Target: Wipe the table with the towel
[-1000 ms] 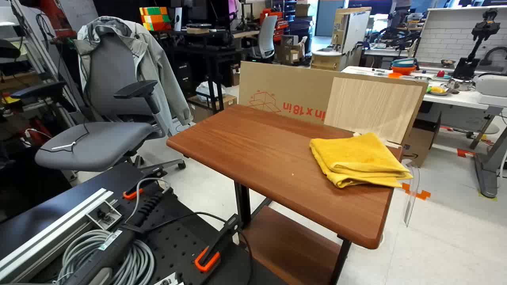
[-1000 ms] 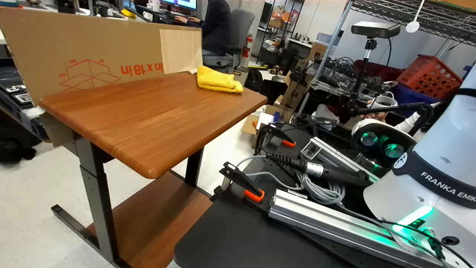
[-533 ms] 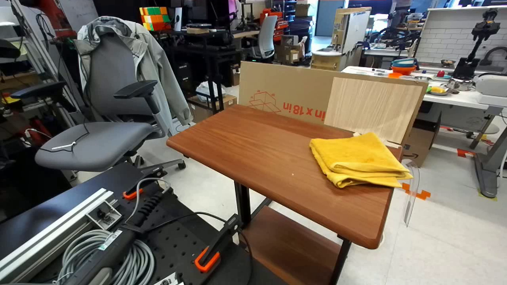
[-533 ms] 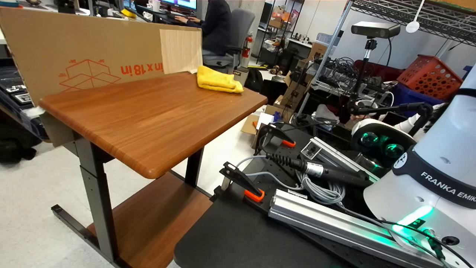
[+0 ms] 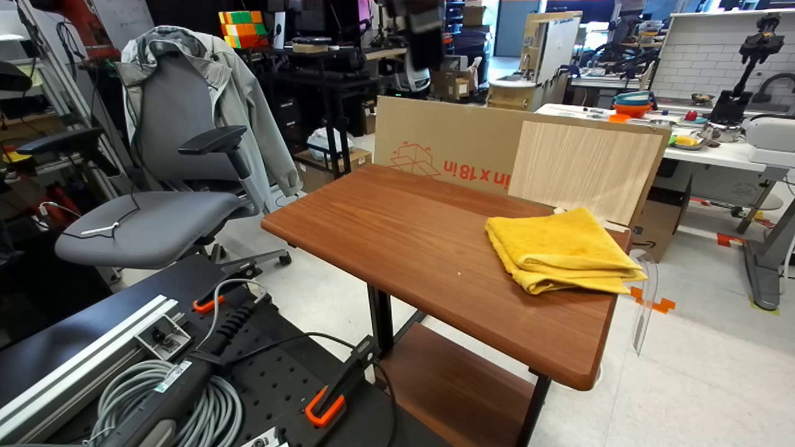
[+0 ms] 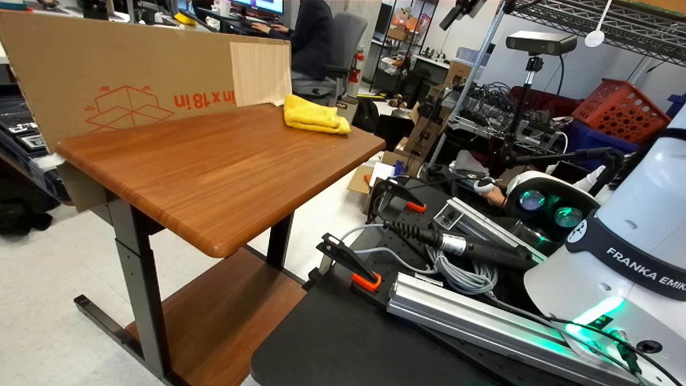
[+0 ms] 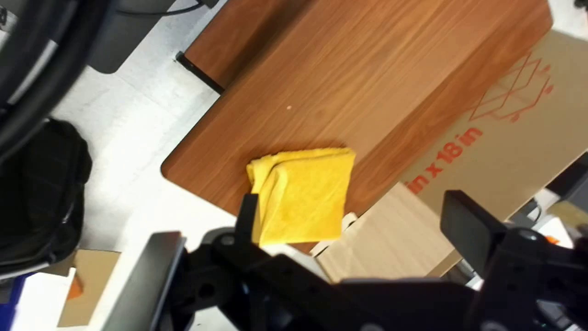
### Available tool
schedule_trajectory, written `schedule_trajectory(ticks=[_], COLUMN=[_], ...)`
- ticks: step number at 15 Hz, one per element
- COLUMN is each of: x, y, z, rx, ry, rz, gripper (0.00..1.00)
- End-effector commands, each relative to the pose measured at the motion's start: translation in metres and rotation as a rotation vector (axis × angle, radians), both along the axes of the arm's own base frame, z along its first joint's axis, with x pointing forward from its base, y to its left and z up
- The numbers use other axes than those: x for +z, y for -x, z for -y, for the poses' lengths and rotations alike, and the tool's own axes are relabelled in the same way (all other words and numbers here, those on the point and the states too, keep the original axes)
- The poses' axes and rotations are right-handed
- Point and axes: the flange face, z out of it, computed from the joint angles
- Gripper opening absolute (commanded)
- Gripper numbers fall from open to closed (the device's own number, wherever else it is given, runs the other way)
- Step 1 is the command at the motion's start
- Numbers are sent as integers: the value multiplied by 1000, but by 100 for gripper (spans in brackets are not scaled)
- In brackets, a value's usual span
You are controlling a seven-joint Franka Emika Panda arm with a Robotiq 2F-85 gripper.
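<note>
The black two-fingered claw (image 7: 351, 209) is spread wide, empty. Well below, the folded yellow cloth towel (image 7: 305, 197) lies on the brown wood-grain table (image 7: 358, 82), poking past a short edge; a sideways push could drop it. Beyond the long edge, a big swing could bump the flat pale wood-grain board (image 7: 386, 239).

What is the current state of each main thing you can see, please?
Yellow towel: folded, lying on the table
Gripper: open, holding nothing
Pale speck: on the table
Cardboard sheet: standing on edge
Jacket: draped over an unoccupied chair
Grey cable: coiled
Monitor: lit
Robot base light: glowing green
</note>
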Motion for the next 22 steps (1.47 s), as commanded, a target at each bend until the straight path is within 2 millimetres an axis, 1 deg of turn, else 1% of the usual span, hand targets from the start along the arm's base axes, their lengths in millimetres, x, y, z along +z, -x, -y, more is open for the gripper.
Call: schedule_trajectory(ticks=[1,2,3,4,5,6,8,9,11,14,16,18,19,22], x=[-32,-40,-28,-37,-43,-46,-47,-46,-53,-71,-84,-102,-113,-149], y=[-32,-40,-16,-21,-27,-32,-37,-41,-71,-131,-163,-194,-209,-243], z=[77,93,61,77,86,91,93,85,75,70,75,87,96,116], rx=[-203,-253,-166,-202,-220,-228,-233,-236,-315,-454,-559,-661,-711,-823], ry=[-36,-62,-38,-49,-50,-50,-50,-66,-98,-138,-135,-119,-109,-97], rz=[-1,-10,-1,-15,-27,-34,-36,-23,-19,-34,-59,-90,-101,-152], gripper=[100,100,100,100,100,100,100,100,100,100,100,100,100,100])
